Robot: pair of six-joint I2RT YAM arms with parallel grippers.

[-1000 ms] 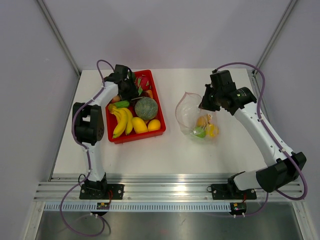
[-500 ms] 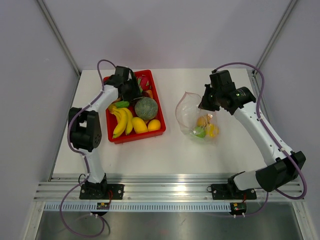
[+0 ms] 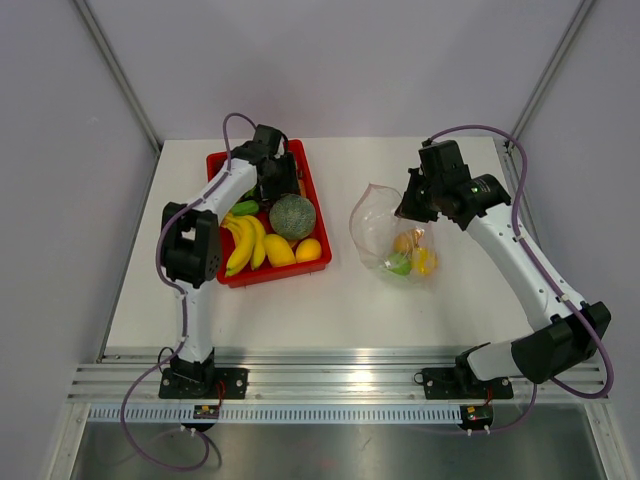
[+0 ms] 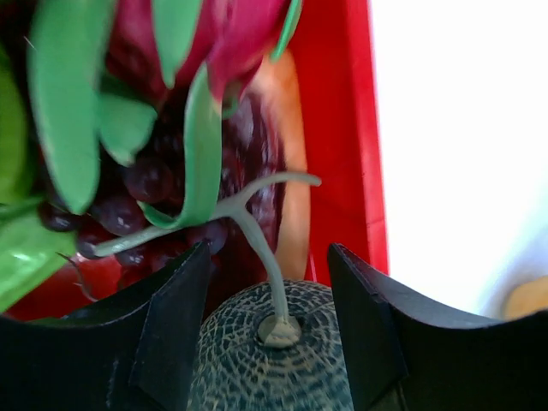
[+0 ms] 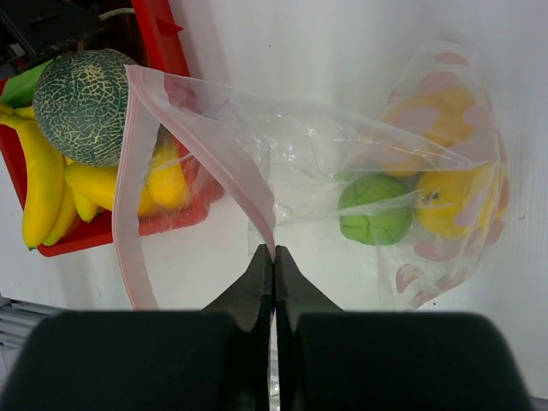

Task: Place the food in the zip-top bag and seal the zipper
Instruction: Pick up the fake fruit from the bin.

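Note:
The clear zip-top bag [image 3: 392, 232] lies right of the tray with its mouth held open; a green piece [image 5: 373, 210] and yellow and orange pieces [image 5: 454, 202] sit inside it. My right gripper [image 5: 274, 253] is shut on the bag's pink zipper [image 5: 229, 154] edge and holds it up. My left gripper [image 4: 272, 300] is open over the tray, its jaws on either side of the netted melon [image 4: 274, 360] at its stem. Bananas [image 3: 243, 242], a lemon [image 3: 278, 249] and an orange piece [image 3: 308, 249] lie in the tray.
The red tray [image 3: 316, 200] stands left of centre. Its far end holds dark grapes [image 4: 145, 184] and a pink fruit with green leaves [image 4: 184, 137]. The tray's right wall [image 4: 342, 128] is close to the left fingers. Grey walls enclose the white table.
My left gripper has moved right across the tray's far end, from its left part to just above the melon. The right gripper and the bag have stayed still.

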